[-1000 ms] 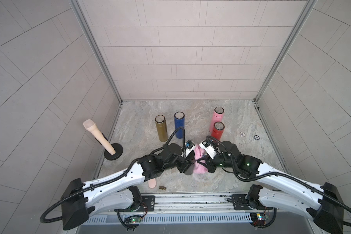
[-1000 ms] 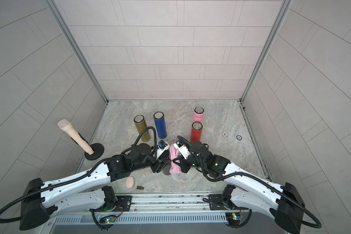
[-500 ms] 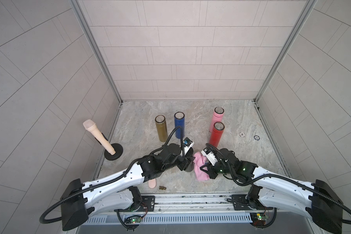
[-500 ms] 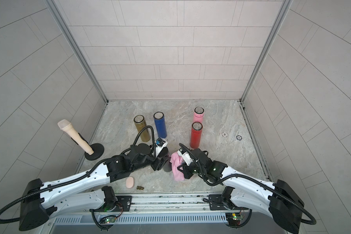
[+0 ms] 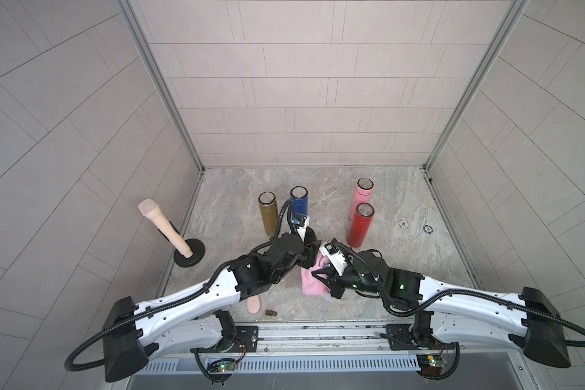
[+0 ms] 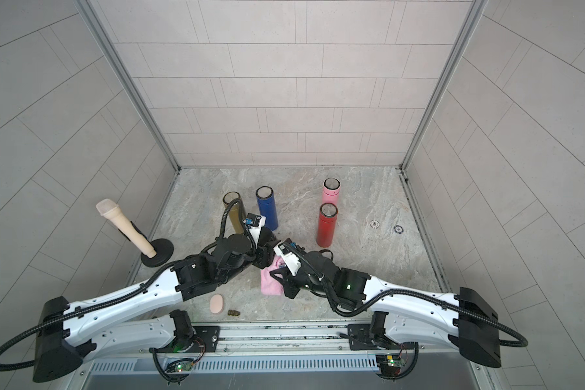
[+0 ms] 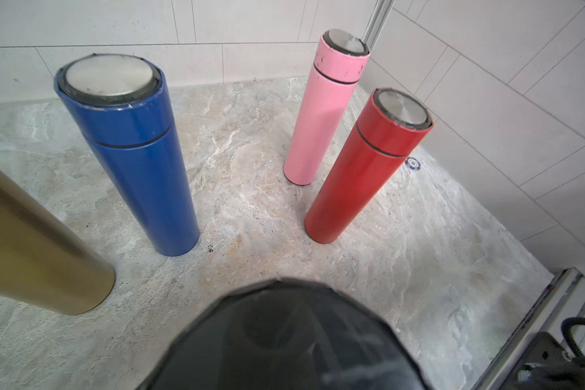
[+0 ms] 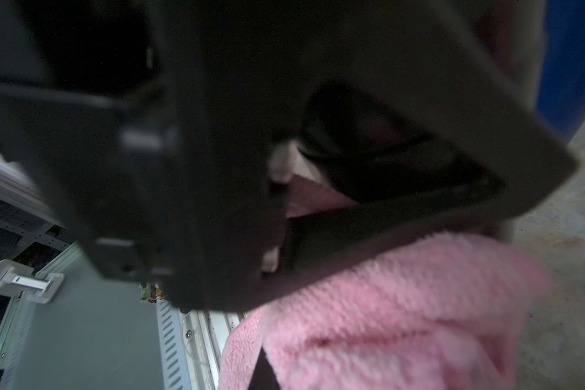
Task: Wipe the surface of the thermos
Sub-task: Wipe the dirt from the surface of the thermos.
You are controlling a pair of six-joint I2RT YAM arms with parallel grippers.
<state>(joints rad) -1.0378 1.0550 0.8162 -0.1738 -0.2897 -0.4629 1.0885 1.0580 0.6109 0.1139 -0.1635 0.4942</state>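
Overhead, in both top views, the two arms met low over the near middle of the marbled table (image 5: pixel 402 270). The left gripper (image 5: pixel 311 251) was clamped, by all appearances, on a black thermos (image 7: pixel 284 341) that its own bulk largely hid from above. The right gripper (image 5: pixel 321 280) was pinched shut on a pink cloth (image 5: pixel 309 287) just beside it, so one arm apparently steadied the flask while the other brought the cloth to it. Farther back stood a gold thermos (image 5: pixel 268 212) and a blue thermos (image 5: pixel 299 202) on the left, and a pink thermos (image 5: pixel 362 196) and a red thermos (image 5: pixel 360 226) on the right, all upright and apart from the work. A microphone (image 5: pixel 164 226) tilted on its round stand at the left. The left wrist view supplied what the top views could not: the black thermos's round cap filled the foreground, with the four others ranged beyond it, though the fingers themselves were out of frame. The right wrist view, dark and blurred, showed the fleecy pink cloth (image 8: pixel 402 320) bunched beneath the right gripper. Whether cloth touched flask could not be told there.
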